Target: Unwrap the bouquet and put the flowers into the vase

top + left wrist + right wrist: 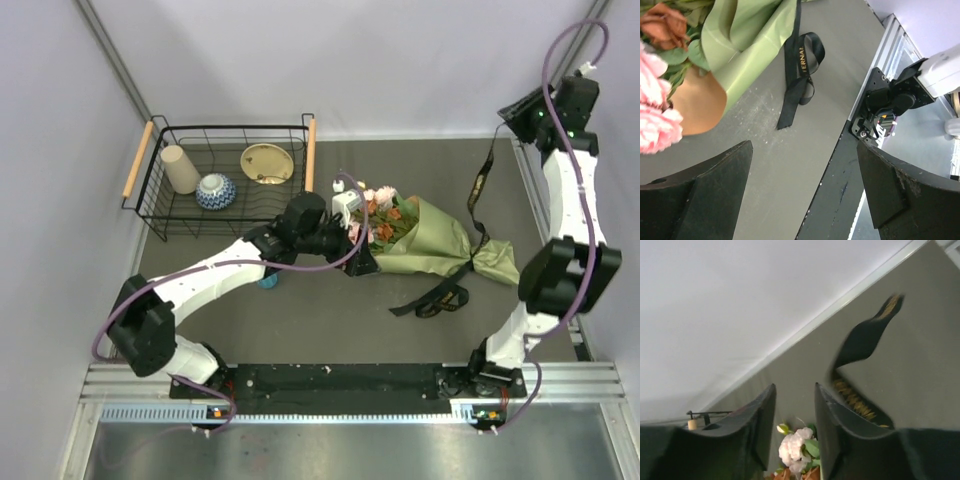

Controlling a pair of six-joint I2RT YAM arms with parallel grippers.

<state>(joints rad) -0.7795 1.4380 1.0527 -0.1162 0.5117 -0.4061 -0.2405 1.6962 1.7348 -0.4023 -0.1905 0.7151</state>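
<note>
The bouquet [430, 245] lies on its side mid-table, its olive-green paper [745, 45] loosened, with an orange-tan lining. The flowers [385, 215] point left: pink blooms [655, 125] and a rust rose [665, 25]. My left gripper [358, 255] [804, 150] stands wide open just by the blooms, holding nothing. A black ribbon [435, 297] [795, 75] lies loose on the mat. My right gripper [515, 112] [795, 387] is raised at the far right, jaws slightly apart and letting go of the ribbon's other end, which dangles, blurred, beside its right finger. The vase [268, 281] shows only as a teal patch under the left arm.
A black wire basket [230, 128] with wooden handles stands at the back left, holding a beige cup [180, 168], a blue-and-white bowl [215, 191] and a yellow dish [266, 163]. A metal rail [350, 385] runs along the near edge.
</note>
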